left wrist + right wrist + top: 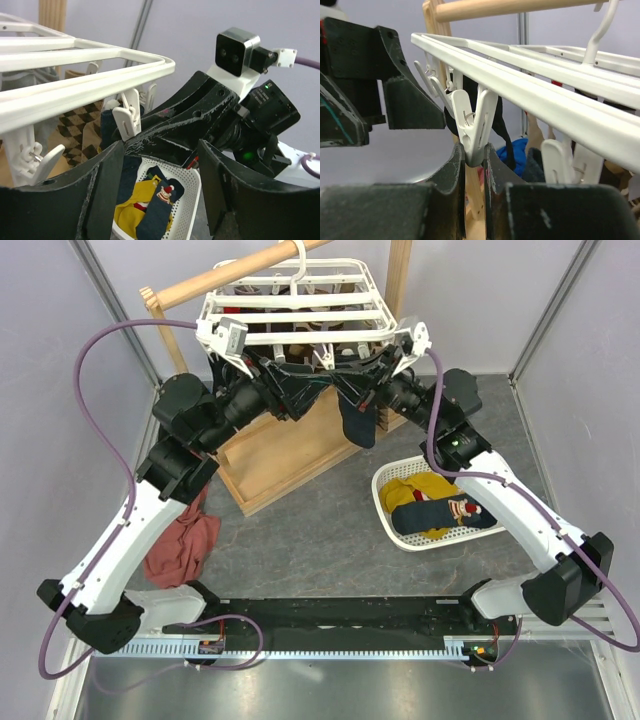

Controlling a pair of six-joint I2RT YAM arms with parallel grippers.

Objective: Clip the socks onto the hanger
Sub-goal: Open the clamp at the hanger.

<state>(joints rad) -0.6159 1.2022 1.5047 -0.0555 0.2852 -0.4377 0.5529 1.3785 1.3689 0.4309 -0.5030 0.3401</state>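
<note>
On the right gripper the jaws are pinching narrowly around the lower end of a white clip peg, which is hanging from the near rail of the hanger. On the left gripper the jaws are standing wide apart, gripping nothing, just below the same peg. The left gripper's finger and other pegs are showing left of the pinched peg, while more pegs are crowding along the rail to its right. Both arms are reaching up and inward, meeting at the frame's near edge. A navy sock is dangling beneath the right wrist, in front of the wooden stand. The other socks are lying in the white basket on the desk.
</note>
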